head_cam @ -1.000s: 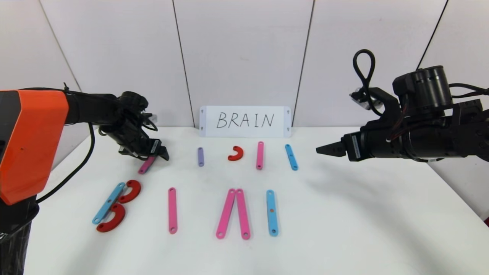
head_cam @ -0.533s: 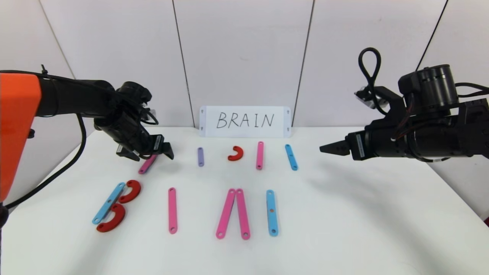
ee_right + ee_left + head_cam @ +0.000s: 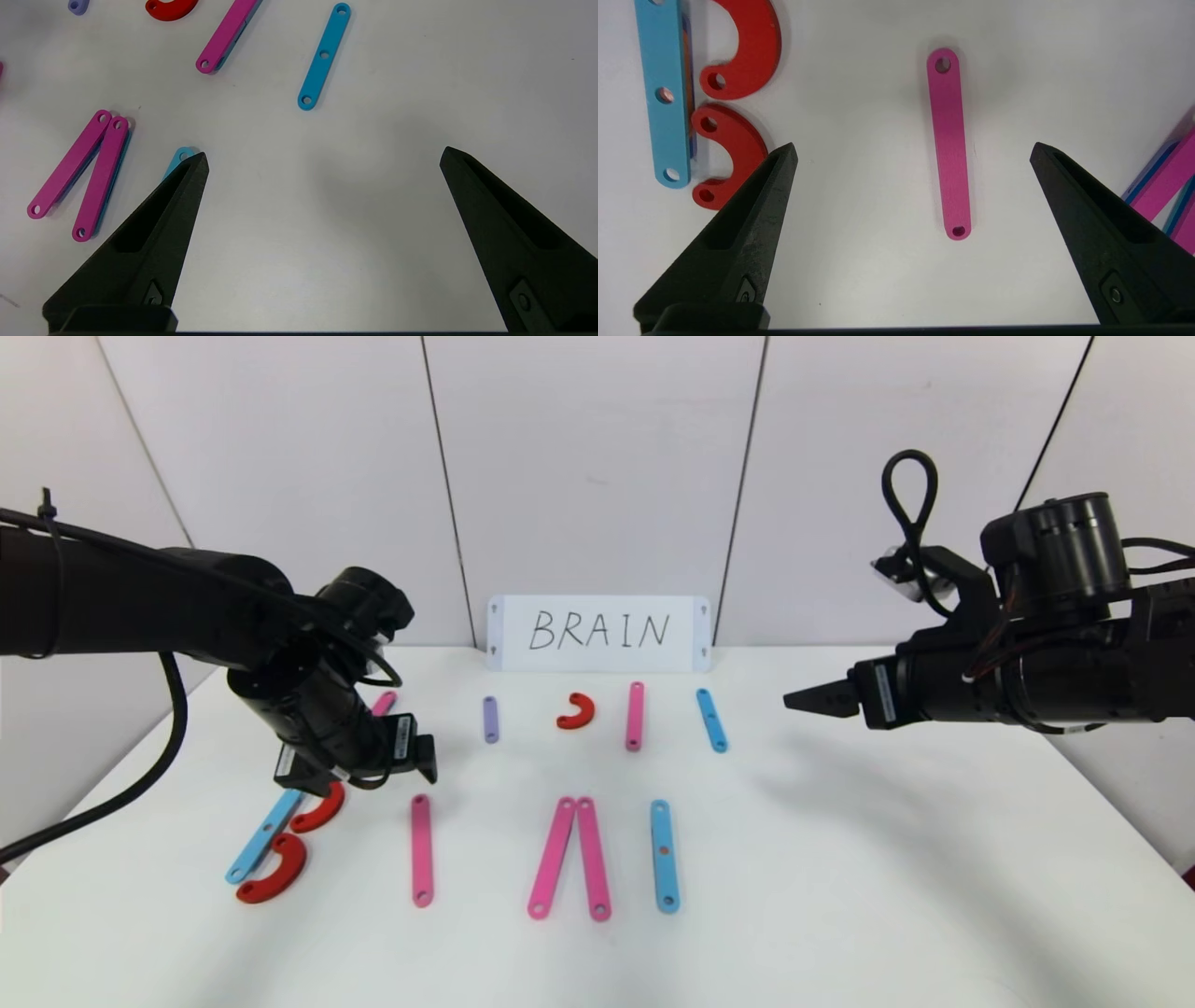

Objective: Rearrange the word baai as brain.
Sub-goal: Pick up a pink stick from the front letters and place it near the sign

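Left hand (image 3: 387, 767) hovering, fingers apart and empty, above near-row pink strip (image 3: 948, 144) right of the B, probably lining up to build R. Right hand (image 3: 810, 698) parked spread wide, far right over counter (image 3: 840, 859).

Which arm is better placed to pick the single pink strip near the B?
Probably the left: the open left gripper hovers right by the pink strip. The right gripper hangs far off, open.

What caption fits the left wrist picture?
Open left gripper above a pink strip, beside the blue-and-red letter B.
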`<state>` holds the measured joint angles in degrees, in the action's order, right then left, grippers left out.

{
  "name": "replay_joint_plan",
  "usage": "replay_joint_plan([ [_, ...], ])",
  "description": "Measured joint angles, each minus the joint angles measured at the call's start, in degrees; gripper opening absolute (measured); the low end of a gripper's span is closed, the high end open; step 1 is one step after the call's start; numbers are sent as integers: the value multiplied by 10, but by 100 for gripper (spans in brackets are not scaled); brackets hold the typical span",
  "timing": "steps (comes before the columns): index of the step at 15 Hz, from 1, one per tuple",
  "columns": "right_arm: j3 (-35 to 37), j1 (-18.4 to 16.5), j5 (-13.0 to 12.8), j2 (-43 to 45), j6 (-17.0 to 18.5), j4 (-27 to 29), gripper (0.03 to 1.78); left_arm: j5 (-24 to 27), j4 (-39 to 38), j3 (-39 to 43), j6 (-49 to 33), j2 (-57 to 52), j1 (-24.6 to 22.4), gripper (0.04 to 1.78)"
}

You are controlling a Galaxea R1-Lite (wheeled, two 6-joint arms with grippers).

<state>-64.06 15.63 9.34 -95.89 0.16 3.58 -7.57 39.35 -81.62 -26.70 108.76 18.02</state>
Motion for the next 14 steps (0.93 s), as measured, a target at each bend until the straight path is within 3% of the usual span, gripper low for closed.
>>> replay_joint_plan([
  [7,1,1,0,1,0,0,174,2,-96,108,-9,-13,30,175],
  [14,0,1,0,0,0,0,174,-15,-137,135,-47,7,44,175],
])
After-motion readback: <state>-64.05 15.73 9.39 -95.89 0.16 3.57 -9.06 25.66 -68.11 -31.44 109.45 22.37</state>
